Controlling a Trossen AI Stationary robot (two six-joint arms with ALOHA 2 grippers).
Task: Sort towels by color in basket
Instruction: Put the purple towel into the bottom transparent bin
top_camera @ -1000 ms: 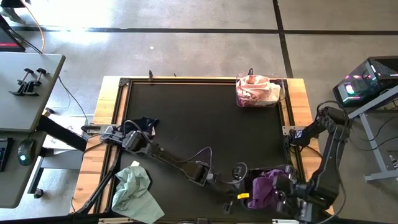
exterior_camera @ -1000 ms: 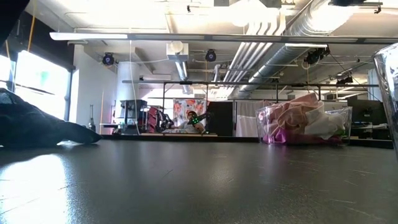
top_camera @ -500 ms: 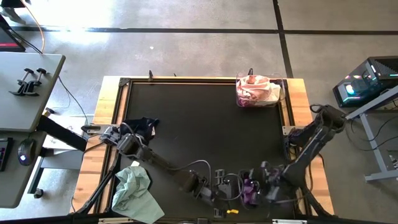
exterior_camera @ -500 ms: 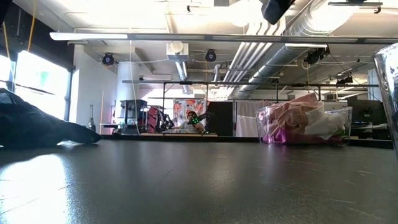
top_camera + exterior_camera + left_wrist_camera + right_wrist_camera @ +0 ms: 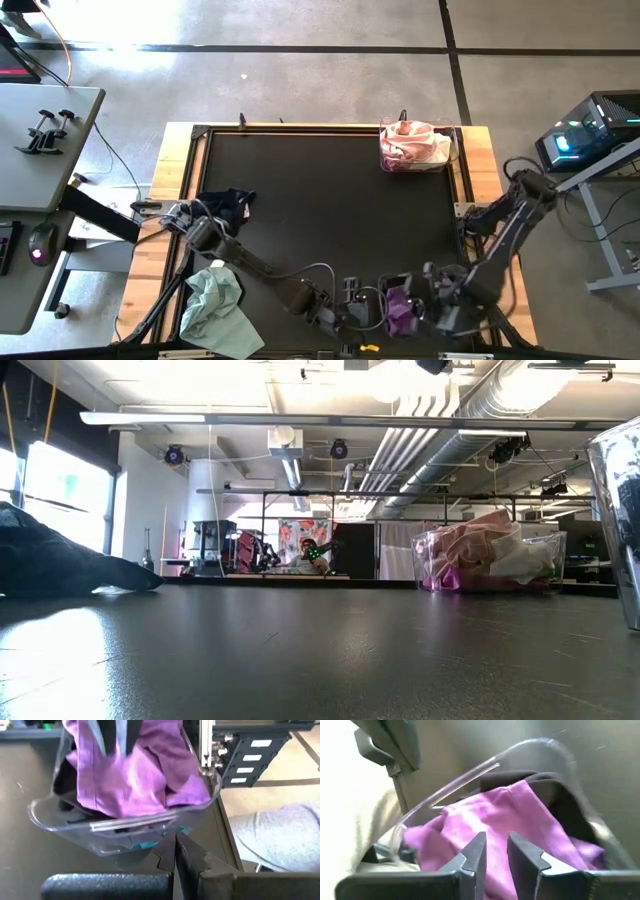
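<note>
Right gripper [image 5: 415, 305]: at the table's near edge, over a clear bin [image 5: 400, 308]. Fingers [image 5: 476, 854] stand a narrow gap apart, open above a purple towel [image 5: 399, 307] that lies in the bin.

Left gripper [image 5: 358, 305]: just beside that bin, fingers pressed fully together, holding nothing visible.

Clear bin, near edge: holds the purple towel [image 5: 135, 775] over dark cloth and a bit of teal.

Second clear bin [image 5: 415, 146]: far right corner of the table, filled with pink and white towels.

Dark towels [image 5: 228, 204]: heaped at the left edge.

Pale mint towel [image 5: 213, 303]: near left corner.
</note>
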